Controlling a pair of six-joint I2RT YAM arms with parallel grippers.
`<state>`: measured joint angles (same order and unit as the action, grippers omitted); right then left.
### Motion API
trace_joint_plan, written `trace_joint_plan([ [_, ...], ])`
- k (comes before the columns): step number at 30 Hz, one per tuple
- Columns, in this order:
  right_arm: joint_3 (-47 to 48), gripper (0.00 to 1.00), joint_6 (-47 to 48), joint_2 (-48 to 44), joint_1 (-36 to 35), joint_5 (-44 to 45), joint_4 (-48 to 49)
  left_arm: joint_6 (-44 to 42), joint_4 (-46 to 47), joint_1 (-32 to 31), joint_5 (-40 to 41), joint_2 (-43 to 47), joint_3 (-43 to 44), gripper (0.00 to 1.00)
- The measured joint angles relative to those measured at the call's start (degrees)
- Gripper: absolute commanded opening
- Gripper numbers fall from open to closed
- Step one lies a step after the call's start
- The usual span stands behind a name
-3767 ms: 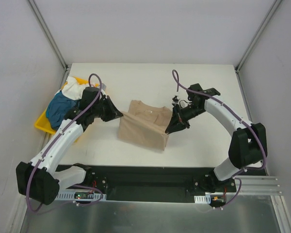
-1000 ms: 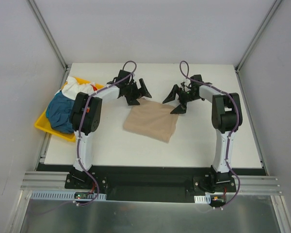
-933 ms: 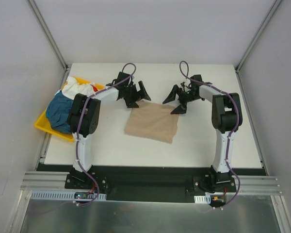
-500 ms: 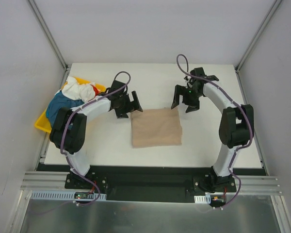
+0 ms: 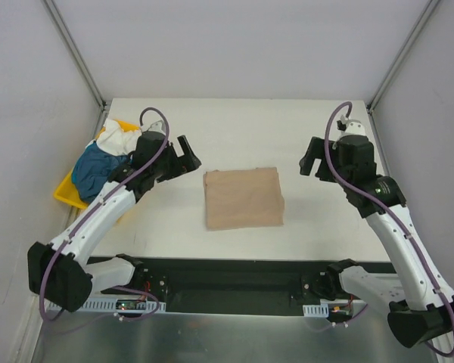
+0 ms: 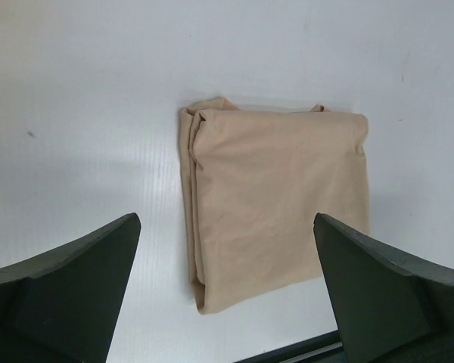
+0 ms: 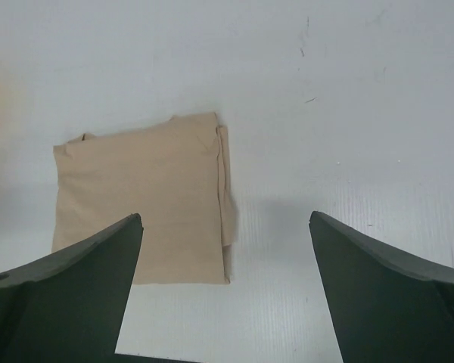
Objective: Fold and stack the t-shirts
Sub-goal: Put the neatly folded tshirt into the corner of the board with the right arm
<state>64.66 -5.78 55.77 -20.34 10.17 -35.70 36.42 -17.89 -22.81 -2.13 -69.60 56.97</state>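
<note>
A tan-beige t-shirt [image 5: 243, 198] lies folded into a flat square in the middle of the white table; it also shows in the left wrist view [image 6: 276, 212] and the right wrist view [image 7: 144, 198]. Teal-blue [image 5: 93, 171], white [image 5: 119, 138] and red-orange [image 5: 147, 139] t-shirts sit crumpled in a heap at the far left. My left gripper [image 5: 188, 158] hangs open to the left of the folded shirt, apart from it, nothing between its fingers [image 6: 68, 287]. My right gripper [image 5: 312, 161] hangs open to the right of the shirt, fingers [image 7: 393, 280] also empty.
A shallow yellow tray [image 5: 69, 192] holds the heap of shirts at the table's left edge. White walls enclose the table [image 5: 325, 219] on the left, back and right. A black rail [image 5: 227, 276] with the arm bases runs along the near edge.
Both arms have drawn back from the far edge of the tan shirt and swung outwards, left arm to the left, right arm to the right. The shirt now lies squarer.
</note>
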Motion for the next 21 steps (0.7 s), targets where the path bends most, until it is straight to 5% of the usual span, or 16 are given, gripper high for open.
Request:
trace_joint_plan([
  [7,-3.65,0.99,0.00,8.09,0.00,-6.12,-1.07,0.15,-2.86,0.00,5.44,14.51,-8.11,0.99],
  [10,-4.92,0.92,0.02,14.36,0.00,-8.81,-1.73,0.46,-4.83,0.00,7.78,18.93,-11.93,0.99],
  [14,-4.37,0.72,0.11,23.41,-0.02,-12.48,-1.25,0.83,-6.82,0.00,9.73,20.15,-13.94,0.99],
  [21,-0.26,0.62,-0.70,40.44,-0.20,-20.65,-0.26,0.87,-7.17,0.00,9.90,15.69,-14.01,0.99],
])
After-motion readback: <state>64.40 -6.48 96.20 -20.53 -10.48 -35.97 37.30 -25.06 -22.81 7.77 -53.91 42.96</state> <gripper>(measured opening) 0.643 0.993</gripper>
